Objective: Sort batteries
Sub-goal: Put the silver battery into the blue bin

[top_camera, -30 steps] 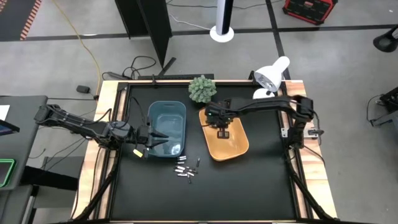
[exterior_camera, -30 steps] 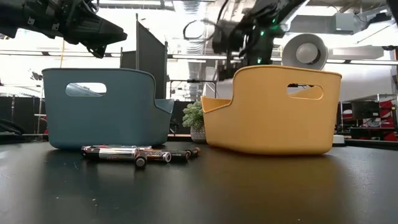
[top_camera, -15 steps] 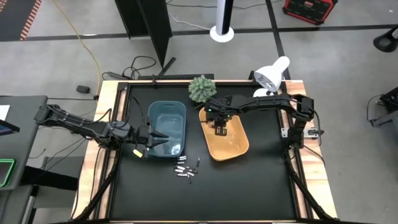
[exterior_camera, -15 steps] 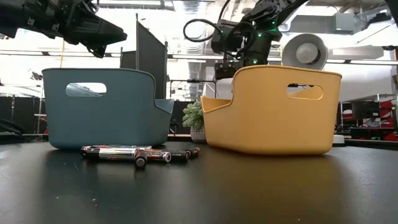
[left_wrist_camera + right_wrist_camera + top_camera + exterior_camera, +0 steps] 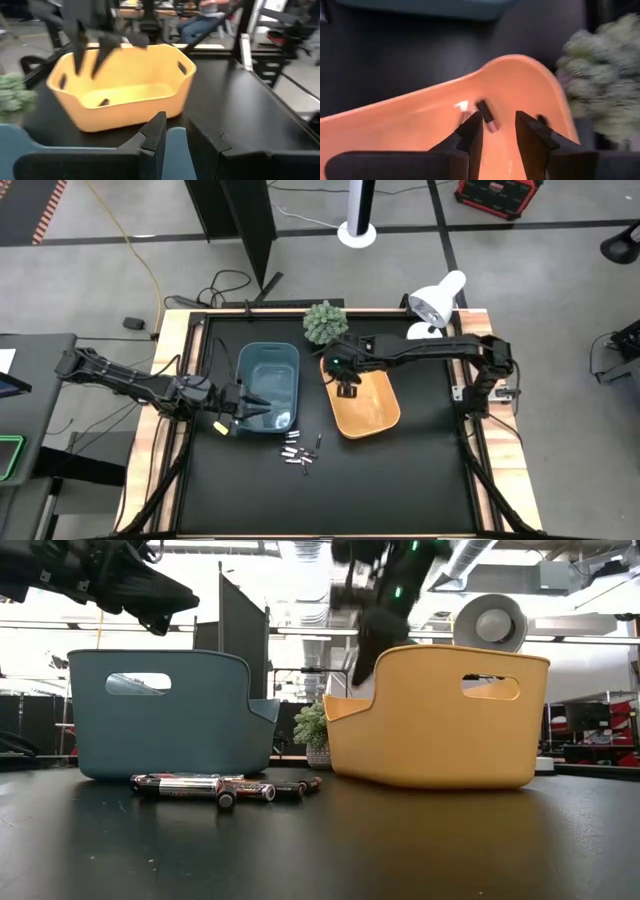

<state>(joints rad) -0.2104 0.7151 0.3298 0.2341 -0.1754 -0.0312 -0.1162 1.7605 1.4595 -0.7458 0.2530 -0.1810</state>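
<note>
**Right end effector empty above the yellow bin, loose batteries waiting below**

The small cylindrical batteries (image 5: 300, 452), some silvery and some dark, lie in a loose cluster on the black tabletop (image 5: 420, 480), nearer the front edge than either end effector and between the fronts of the two bins. In the right wrist view at least one dark battery (image 5: 485, 113) rests on the floor of the yellow-orange plastic bin (image 5: 372, 408), just ahead of that arm's fingertips.

The right end effector (image 5: 347, 387) hovers over the back end of that bin with its fingers parted and nothing between them. The drop-off step looks finished, so this arm is free for another pick.

The left end effector (image 5: 252, 402) hangs over the near end of the blue-grey plastic bin (image 5: 268, 370), fingers a narrow gap apart; nothing shows between them (the tips themselves are in full view in its wrist view).

The next move probably calls for the right arm to rise clear of the bin wall, travel to the cluster and come down on a single battery, which lie close together.
</note>
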